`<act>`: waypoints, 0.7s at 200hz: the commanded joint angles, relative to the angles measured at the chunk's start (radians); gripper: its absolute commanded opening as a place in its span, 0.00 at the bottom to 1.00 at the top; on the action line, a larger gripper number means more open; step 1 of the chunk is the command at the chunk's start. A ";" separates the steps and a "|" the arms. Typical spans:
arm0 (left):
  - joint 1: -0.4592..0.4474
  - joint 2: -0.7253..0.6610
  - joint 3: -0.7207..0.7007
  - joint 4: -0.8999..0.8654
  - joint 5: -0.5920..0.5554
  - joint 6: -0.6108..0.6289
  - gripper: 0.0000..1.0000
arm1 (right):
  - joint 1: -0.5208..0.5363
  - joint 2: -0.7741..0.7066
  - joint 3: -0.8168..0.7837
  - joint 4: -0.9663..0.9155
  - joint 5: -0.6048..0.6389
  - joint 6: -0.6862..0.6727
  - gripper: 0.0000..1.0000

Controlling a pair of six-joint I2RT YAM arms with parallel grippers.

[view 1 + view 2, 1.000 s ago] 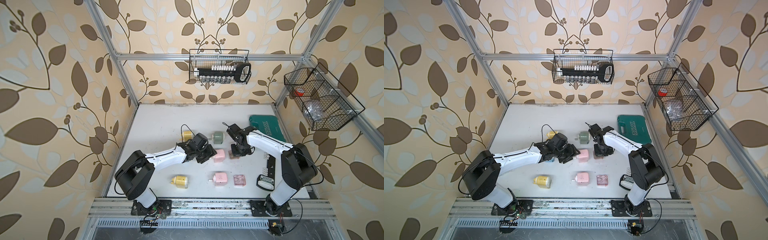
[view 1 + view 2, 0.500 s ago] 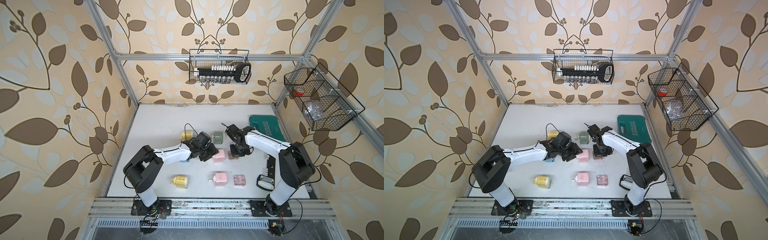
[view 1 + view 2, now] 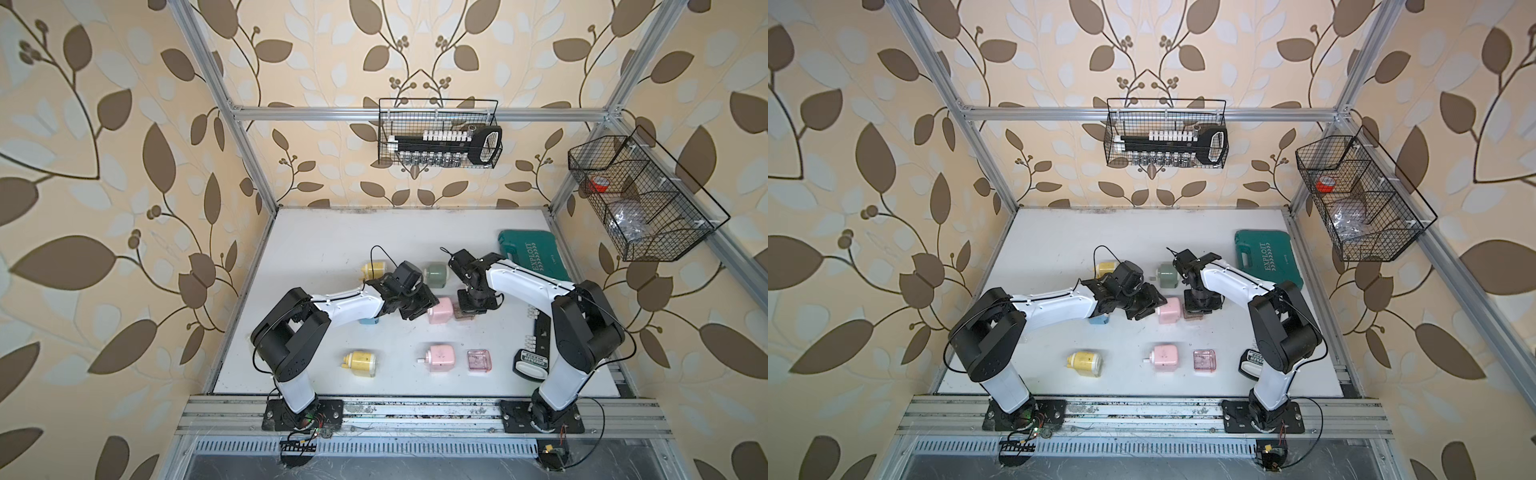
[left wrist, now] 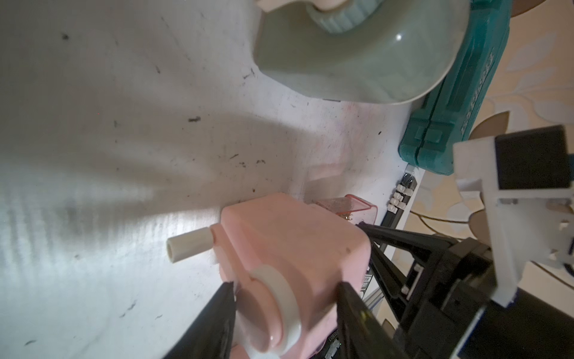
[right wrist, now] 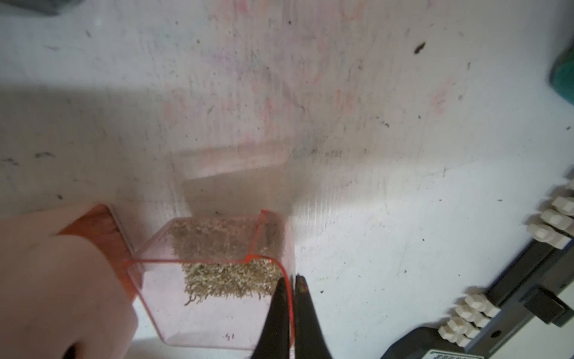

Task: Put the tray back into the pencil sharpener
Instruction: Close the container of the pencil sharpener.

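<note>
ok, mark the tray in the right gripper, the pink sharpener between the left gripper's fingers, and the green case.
tray [image 5: 192, 323]: right wrist view, clear floor beside the shavings.
pink sharpener [image 4: 295, 239]: left wrist view, broad face of the body.
green case [image 3: 534, 257]: in a top view, lid by the lettering.

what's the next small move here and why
Probably push the tray into the open side of the sharpener with the right gripper: it pinches the tray's wall, the tray sits at that opening but outside, and the left gripper clasps the sharpener to brace it.
</note>
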 commanded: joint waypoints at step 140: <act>0.008 0.025 0.025 -0.070 0.034 0.059 0.53 | 0.036 0.047 0.045 -0.008 0.000 0.035 0.00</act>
